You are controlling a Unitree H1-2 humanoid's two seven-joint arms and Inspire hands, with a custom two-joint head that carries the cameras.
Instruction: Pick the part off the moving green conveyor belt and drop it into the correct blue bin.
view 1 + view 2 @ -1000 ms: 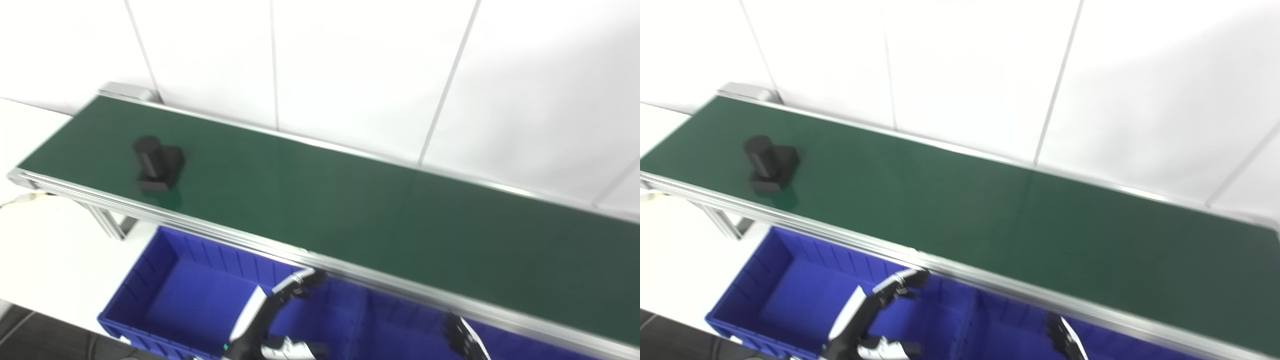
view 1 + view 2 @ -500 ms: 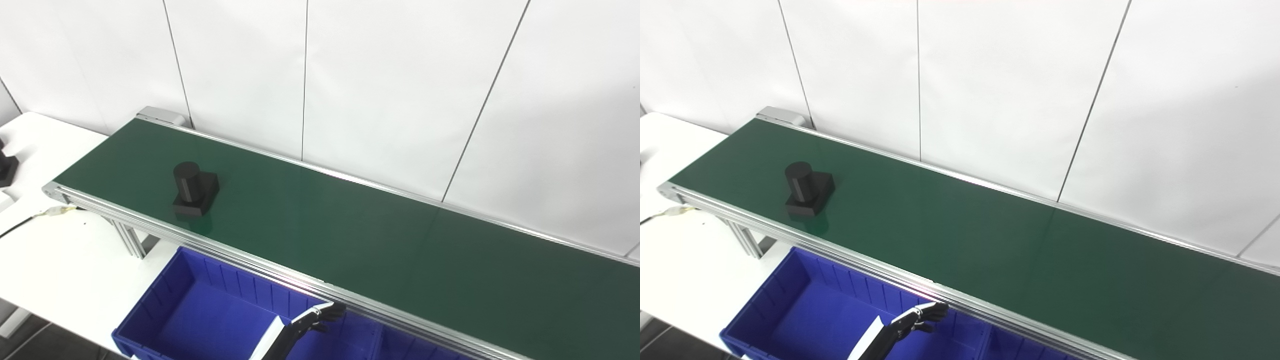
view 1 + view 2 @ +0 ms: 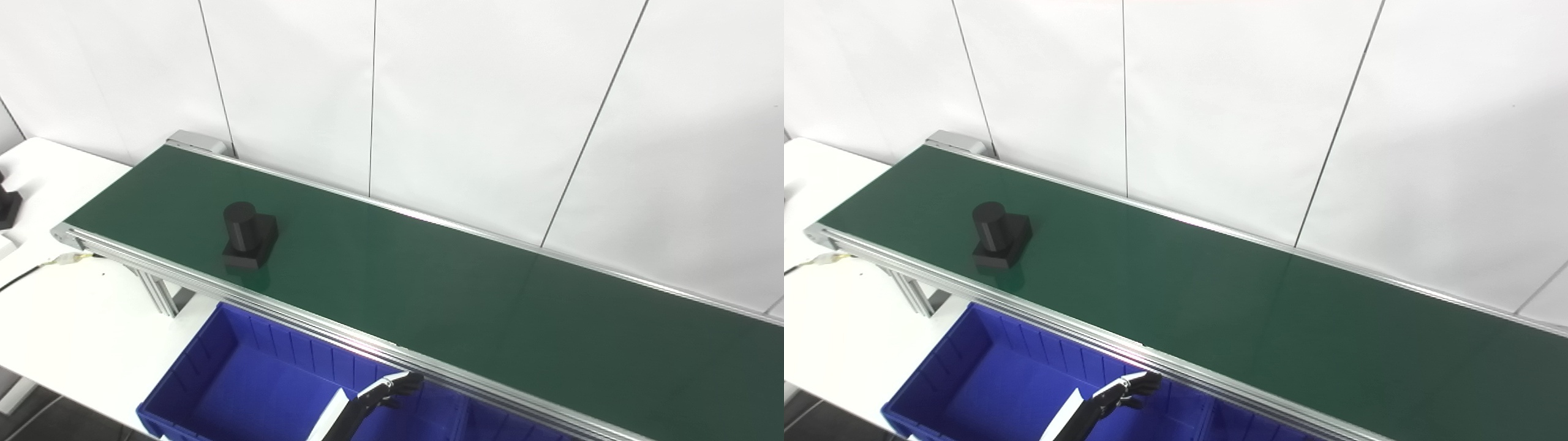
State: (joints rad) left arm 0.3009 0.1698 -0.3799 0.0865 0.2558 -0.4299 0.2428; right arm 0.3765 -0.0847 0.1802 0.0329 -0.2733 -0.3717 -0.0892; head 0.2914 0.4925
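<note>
Hand, left (image 3: 392,389), empty with fingers loosely spread above blue bin (image 3: 202,361), arm cut off by bottom edge; right hand out of view; black part (image 3: 248,236) upright on green conveyor belt (image 3: 429,288) toward its left end, well apart.

Both head cameras look down and forward from above the near side of the long dark-green conveyor belt with aluminium side rails (image 3: 429,288), facing the white panelled wall (image 3: 478,104) behind it. The belt runs diagonally from upper left to lower right in each. The two views share nearly the whole scene; the right eye view sits slightly to the right, so everything appears shifted left there, and the white tabletop (image 3: 67,306) shows less.
</note>
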